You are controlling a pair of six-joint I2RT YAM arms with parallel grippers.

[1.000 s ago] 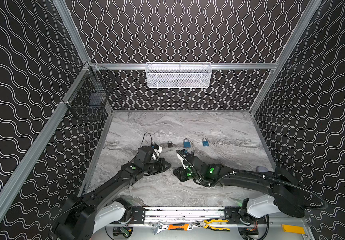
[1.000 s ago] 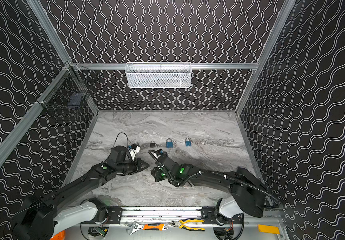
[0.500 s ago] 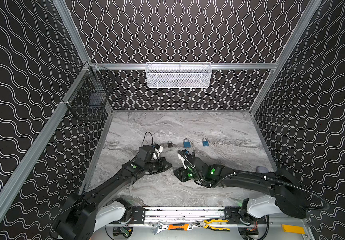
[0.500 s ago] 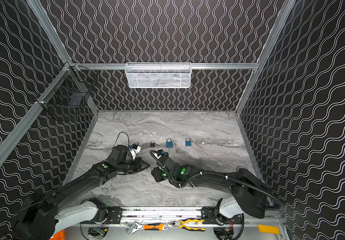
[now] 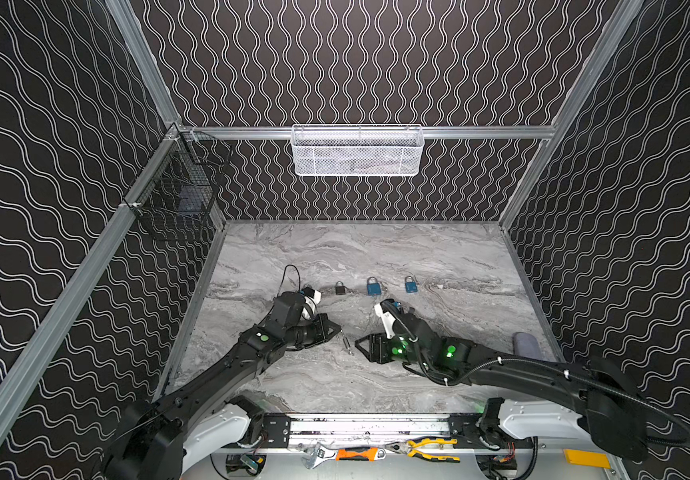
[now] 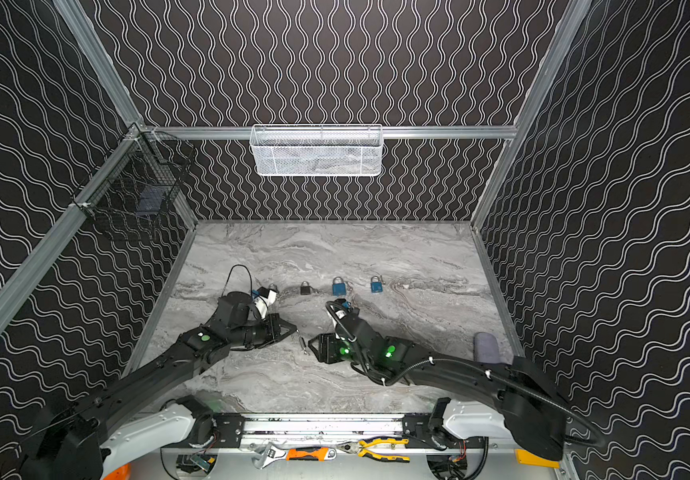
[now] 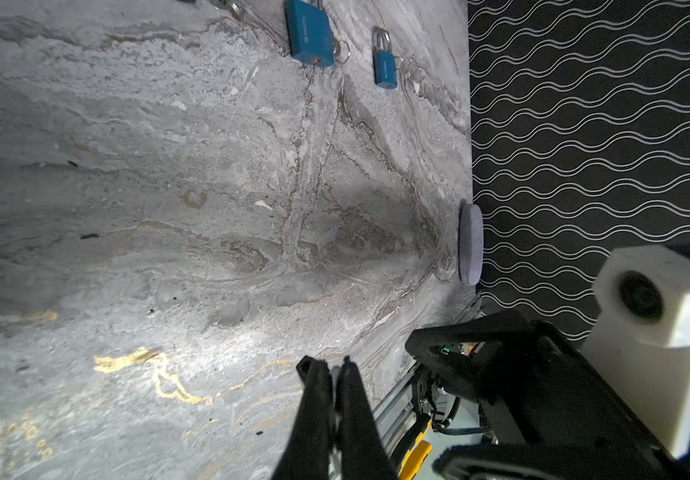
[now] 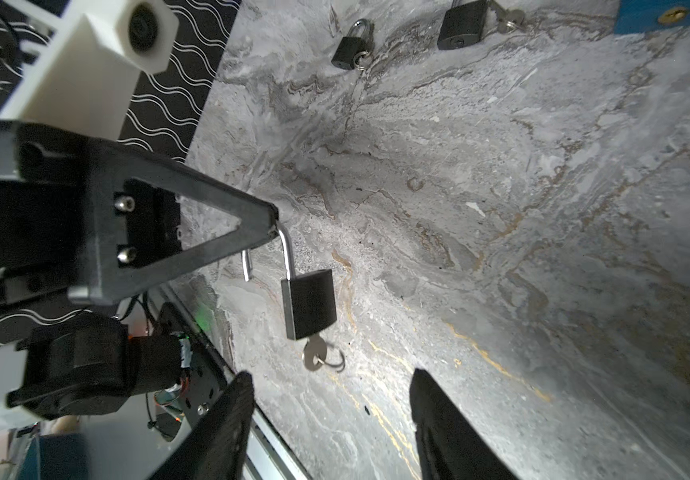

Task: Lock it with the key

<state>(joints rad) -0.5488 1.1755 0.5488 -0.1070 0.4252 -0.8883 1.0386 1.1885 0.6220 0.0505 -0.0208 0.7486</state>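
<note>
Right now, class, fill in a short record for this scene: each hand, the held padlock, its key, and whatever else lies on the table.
left hand: shut on the shackle of the small black padlock
right hand: open, just short of the key, holding nothing
lock state: shackle open, one leg out of the body
key: in the padlock's keyhole, ring attached
table: two blue padlocks and two spare black padlocks

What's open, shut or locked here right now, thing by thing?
Hanging black padlock: shackle open, key inserted.
Left fingers: shut on that padlock's shackle.
Right fingers: open, holding nothing.
Blue padlock: shackle closed, lying flat.
Small black padlock: shackle closed, lying flat.
</note>
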